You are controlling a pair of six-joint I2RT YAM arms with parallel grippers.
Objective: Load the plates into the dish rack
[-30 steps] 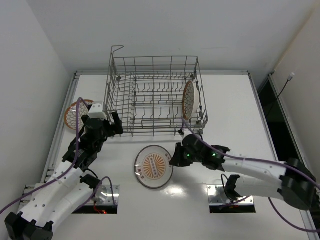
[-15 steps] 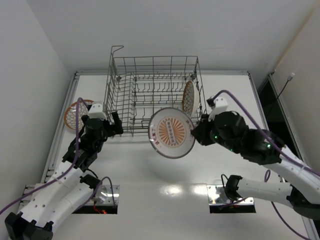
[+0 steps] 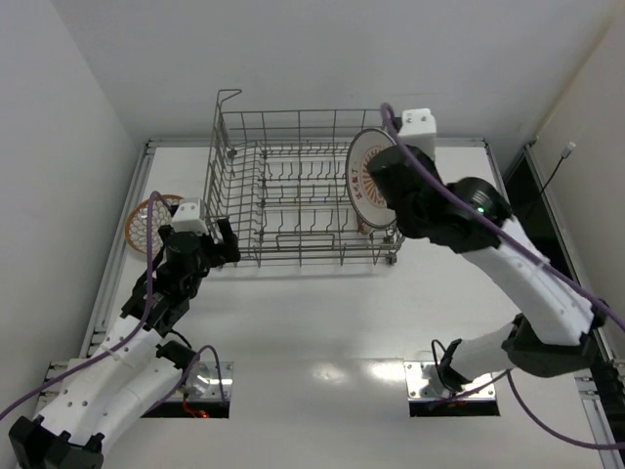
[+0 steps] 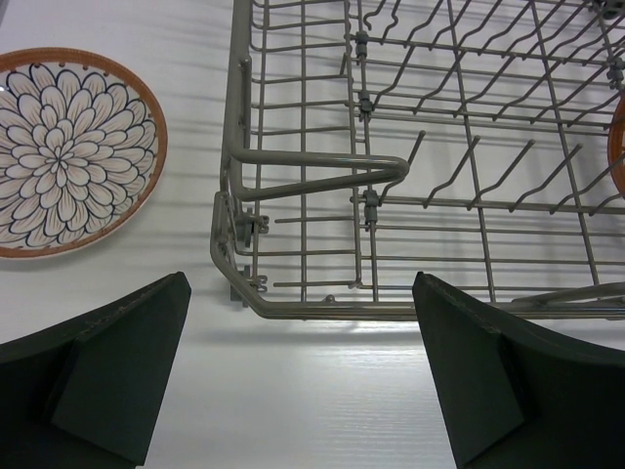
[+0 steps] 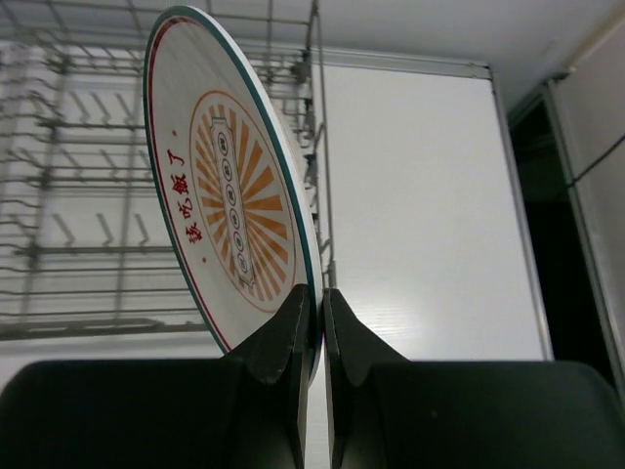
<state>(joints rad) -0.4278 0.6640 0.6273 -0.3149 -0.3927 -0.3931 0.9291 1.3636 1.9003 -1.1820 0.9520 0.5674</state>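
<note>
**A:** Start at the far left. What lies there?

**B:** A lattice plate lies flat on the counter, face up. It is at the 9 o'clock side of the dish rack, near the wire wall but not touching it. The left wrist view shows dark-outlined petals inside an orange rim.

**A:** And the left claw?

**B:** The left claw hovers over the counter at the rack's 7 o'clock corner. Its jaws are spread wide with nothing between them. The lattice plate sits at its 10 o'clock, well outside the fingers.

**A:** What about the rack itself?

**B:** It stands at the 12 o'clock end of the counter, a grey wire basket with tall grid sides and rows of slanted tines. In the left wrist view, a sliver of an orange plate rim shows among the tines at the rack's 3 o'clock end. I cannot see the rest of that plate.

**A:** Where is the third plate?

**B:** The sunburst plate is in the air over the rack's 3 o'clock end. It stands on edge, leaning slightly, with its patterned face turned toward 9 o'clock.

**A:** What has hold of it?

**B:** The right claw is pinched tight on the plate's lower rim, one finger on each face. I cannot tell whether the plate touches any tine.
</note>
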